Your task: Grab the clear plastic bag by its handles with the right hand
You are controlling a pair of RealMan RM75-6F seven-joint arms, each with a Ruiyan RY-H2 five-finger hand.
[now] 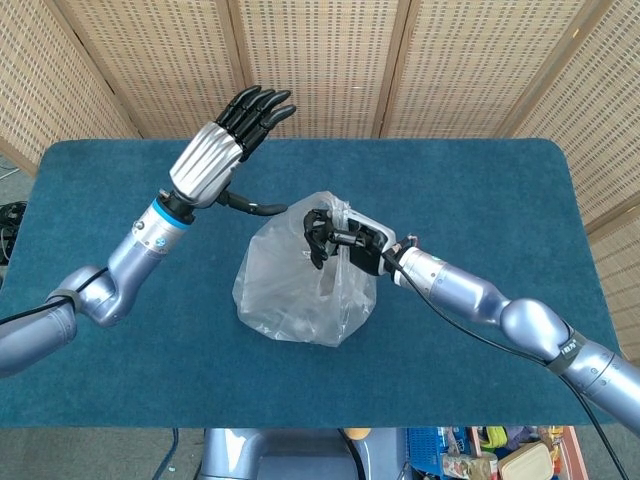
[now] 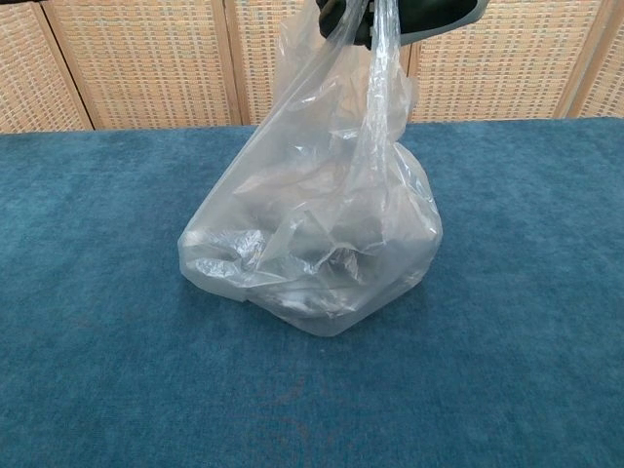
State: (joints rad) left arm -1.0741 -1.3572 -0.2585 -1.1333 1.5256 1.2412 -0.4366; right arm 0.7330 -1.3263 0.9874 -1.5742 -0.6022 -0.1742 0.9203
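The clear plastic bag (image 1: 305,290) sits near the middle of the blue worktop (image 1: 480,190), its bulging bottom resting on the cloth while its upper part is drawn up into a narrow neck. In the chest view the bag (image 2: 312,244) stands upright with crumpled film and some greyish contents inside; what those contents are cannot be made out through the wrinkled plastic.

The right robot hand (image 1: 332,238) is at the top of the bag, its dark fingers (image 1: 318,232) curled in around the gathered handles (image 1: 340,215), so it is grasping the bag by them. In the chest view only the underside of this robot hand (image 2: 353,15) shows at the top edge, with the stretched handle strips (image 2: 382,58) running down from it into the bag's body. The right forearm (image 1: 470,295) reaches in from the lower right.

The left robot hand (image 1: 225,145) is raised above the worktop to the left of the bag, its thumb tip still close to the bag's edge, released, with its fingers straight, close together and pointing up and away, holding nothing. Its arm (image 1: 110,285) comes in from the lower left.

Behind the worktop stands a woven folding screen (image 1: 320,60).
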